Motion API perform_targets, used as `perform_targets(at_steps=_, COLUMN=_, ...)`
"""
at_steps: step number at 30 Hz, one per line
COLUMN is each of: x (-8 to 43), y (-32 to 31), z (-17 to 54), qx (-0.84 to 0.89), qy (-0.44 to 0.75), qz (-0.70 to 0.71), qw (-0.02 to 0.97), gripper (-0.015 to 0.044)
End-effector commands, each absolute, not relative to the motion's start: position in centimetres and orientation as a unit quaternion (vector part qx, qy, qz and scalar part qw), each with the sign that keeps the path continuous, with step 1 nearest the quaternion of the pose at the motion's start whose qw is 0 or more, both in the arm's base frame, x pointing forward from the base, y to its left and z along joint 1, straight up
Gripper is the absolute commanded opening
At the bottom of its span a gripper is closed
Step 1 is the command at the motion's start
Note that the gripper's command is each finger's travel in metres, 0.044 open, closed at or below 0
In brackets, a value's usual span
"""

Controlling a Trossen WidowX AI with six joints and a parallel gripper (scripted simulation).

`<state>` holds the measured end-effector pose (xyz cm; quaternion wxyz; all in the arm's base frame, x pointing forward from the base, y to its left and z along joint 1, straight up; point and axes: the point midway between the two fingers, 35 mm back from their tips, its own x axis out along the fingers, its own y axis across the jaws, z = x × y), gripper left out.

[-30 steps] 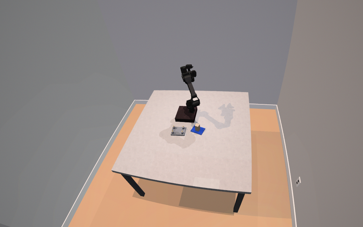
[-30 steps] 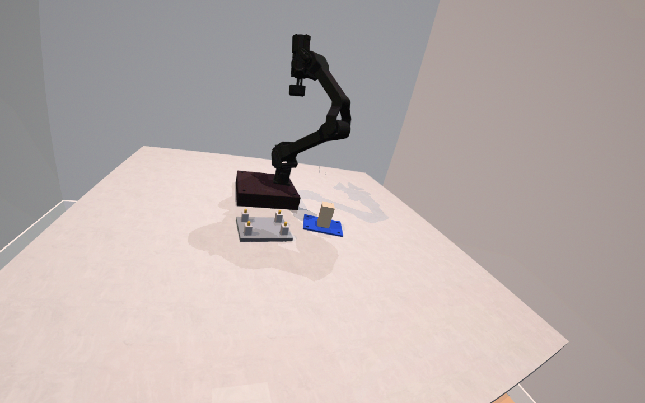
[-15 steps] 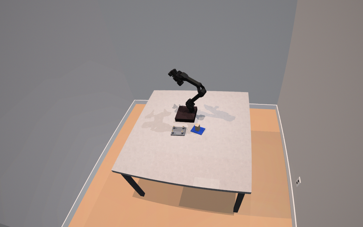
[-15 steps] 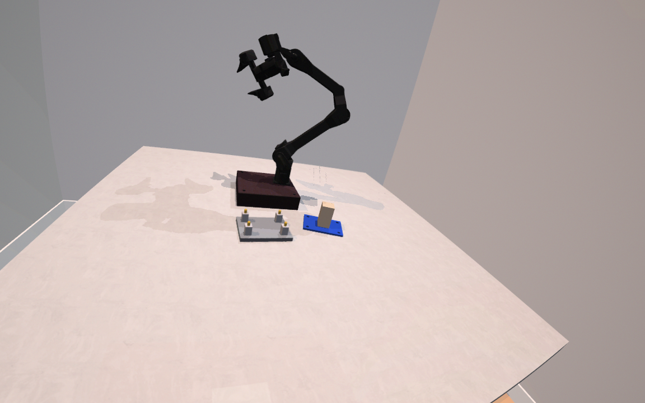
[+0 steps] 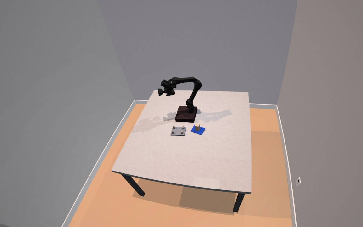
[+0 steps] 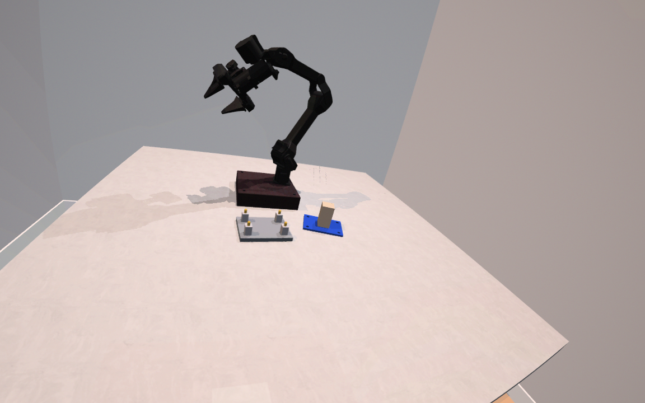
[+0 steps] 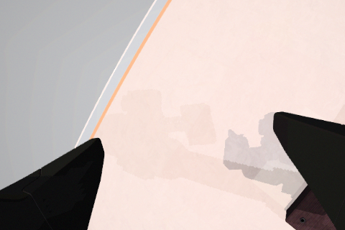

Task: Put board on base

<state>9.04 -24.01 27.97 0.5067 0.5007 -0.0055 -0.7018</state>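
On the pale rectangular bench [image 5: 188,158] [image 6: 265,310] [image 7: 251,50], the flat blue board with square tan handle [image 5: 201,131] [image 6: 333,229] lies beside the grey four-post base [image 5: 178,131] [image 6: 265,229]. High above, the black two-finger hand [image 5: 165,95] [image 6: 213,105] [image 7: 189,134] is spread wide, holding nothing.

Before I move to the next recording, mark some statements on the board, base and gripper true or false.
1. The blue board lies on the table beside the grey base. True.
2. The gripper is shut on the board's handle. False: it is open, up in the air away from the handle.
3. All four gold pins stick up through the board's holes. False: the pins stand bare on their posts.
4. The handle points upward from the board. True.
5. The wrist view shows the blue board between the fingers. False: the board is not in that view.
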Motion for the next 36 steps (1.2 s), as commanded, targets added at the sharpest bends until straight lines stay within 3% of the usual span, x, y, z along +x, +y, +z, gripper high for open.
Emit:
perform_targets(at_steps=1, x=14.2, y=-21.9, z=26.2, qx=0.498, qy=0.094, qz=-0.643, qw=0.574, gripper=0.0440)
perform_targets(at_steps=9, x=23.0, y=-14.1, z=22.4, qx=0.442, qy=0.307, qz=-0.496, qw=0.682, gripper=0.0440)
perform_targets(at_steps=16, x=26.9, y=-4.2, z=18.9, qx=0.336, qy=0.483, qz=-0.343, qw=0.733, gripper=0.0440)
perform_targets(at_steps=22, x=26.5, y=4.9, z=16.1, qx=0.214, qy=0.603, qz=-0.203, qw=0.741, gripper=0.0440)
perform_targets(at_steps=28, x=23.1, y=13.0, z=13.6, qx=0.077, qy=0.690, qz=-0.070, qw=0.716, gripper=0.0440)
perform_targets(at_steps=36, x=22.1, y=13.9, z=12.5, qx=0.061, qy=0.698, qz=-0.055, qw=0.711, gripper=0.0440)
